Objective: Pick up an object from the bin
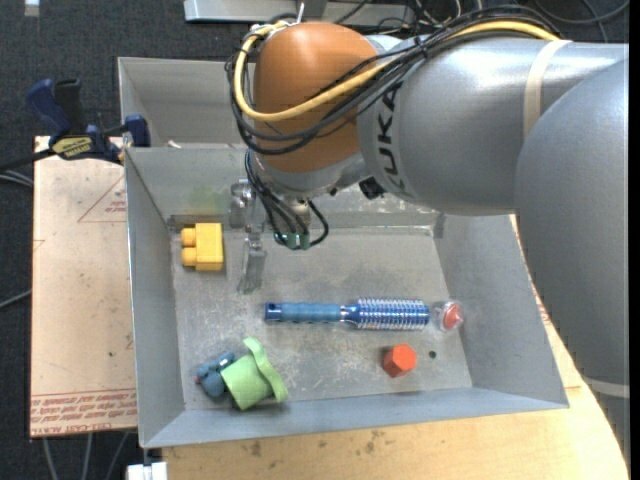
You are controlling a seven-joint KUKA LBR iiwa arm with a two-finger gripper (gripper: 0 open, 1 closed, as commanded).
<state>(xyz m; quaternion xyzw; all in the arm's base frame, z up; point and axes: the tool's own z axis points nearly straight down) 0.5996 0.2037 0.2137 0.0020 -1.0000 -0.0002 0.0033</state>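
Gripper [250, 268]: low in grey bin [150, 298], just above the brush's handle end in the view; how far open, and any hold, not discernible.
Blue hairbrush [345, 315]: flat on the floor, long axis left–right, handle pointing left, bristle head right.
Yellow block [201, 247]: up-left of brush handle, near gripper.
Red hexagonal piece [399, 359]: below bristle head.
Small red-capped item [451, 316], possibly clear: at bristle tip.
Green toy [252, 378]: below handle end, apart.

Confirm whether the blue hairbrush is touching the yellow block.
No. A clear gap separates the blue hairbrush from the yellow block, which sits further left and higher in the view.
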